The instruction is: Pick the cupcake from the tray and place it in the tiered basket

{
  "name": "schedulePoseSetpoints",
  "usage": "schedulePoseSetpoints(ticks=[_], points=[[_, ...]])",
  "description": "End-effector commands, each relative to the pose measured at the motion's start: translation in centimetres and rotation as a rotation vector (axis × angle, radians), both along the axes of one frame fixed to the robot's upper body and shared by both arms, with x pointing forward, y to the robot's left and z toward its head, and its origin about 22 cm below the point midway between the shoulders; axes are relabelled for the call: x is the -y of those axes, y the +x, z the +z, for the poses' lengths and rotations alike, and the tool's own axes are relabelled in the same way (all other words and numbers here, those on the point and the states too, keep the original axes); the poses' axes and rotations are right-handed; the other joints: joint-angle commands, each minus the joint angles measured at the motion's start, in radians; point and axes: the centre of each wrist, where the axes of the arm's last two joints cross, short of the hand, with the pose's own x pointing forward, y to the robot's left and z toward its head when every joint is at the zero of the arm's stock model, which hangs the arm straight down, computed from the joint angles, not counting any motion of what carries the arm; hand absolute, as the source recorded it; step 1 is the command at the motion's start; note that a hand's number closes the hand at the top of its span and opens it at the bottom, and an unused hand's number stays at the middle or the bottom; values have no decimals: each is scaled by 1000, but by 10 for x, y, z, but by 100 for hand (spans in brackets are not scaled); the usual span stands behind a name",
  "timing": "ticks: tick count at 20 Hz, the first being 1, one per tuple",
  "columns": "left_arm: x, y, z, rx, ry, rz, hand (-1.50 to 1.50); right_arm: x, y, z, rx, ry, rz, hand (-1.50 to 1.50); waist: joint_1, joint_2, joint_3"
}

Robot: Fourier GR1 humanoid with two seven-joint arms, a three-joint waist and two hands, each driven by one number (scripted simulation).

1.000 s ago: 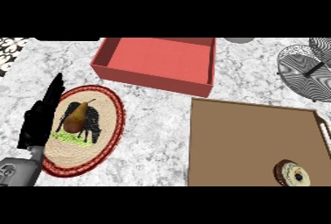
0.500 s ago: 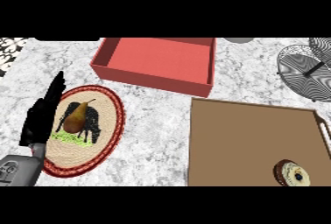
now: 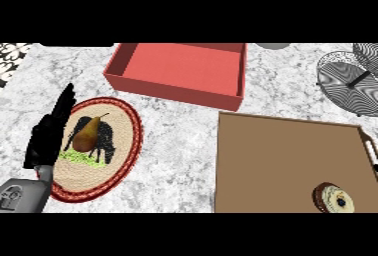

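Grey-veined marble counter, smooth. Beside the matt black left hand, a woven plate with rough rim. Farther right, matt brown tray; beyond, wire basket.

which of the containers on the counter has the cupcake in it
The flat brown tray at the lower right: the cupcake sits near its front corner. The red box holds nothing visible, and the wire tiered basket shows no cupcake.

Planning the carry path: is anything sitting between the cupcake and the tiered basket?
Nothing visible does. The cupcake lies low on the brown tray; the tiered basket stands beyond the tray's far right corner, with only bare tray between.
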Motion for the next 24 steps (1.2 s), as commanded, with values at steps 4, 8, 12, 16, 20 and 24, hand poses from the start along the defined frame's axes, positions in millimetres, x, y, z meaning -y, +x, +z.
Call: schedulePoseSetpoints(ticks=[4,8,12,16,20,24], points=[[4,15,14,10,20,7,0,-15,7,-15,-103,19,-151,-150,-7,0,0],[9,-5,9,1,-4,2,0,-4,7,-40,-126,32,-138,-150,-3,-3,2],[-17,0,12,13,23,17,0,-10,21,-19,-115,54,-139,-150,-3,-1,1],[-1,-8,-8,0,9,-1,0,-13,32,-52,-128,74,-128,-150,-4,-1,1],[14,3,-6,-15,17,14,0,-20,37,-55,-138,112,-131,-150,-11,-1,1],[5,-8,0,14,0,-12,0,-31,32,-70,-216,171,37,150,0,-2,1]])
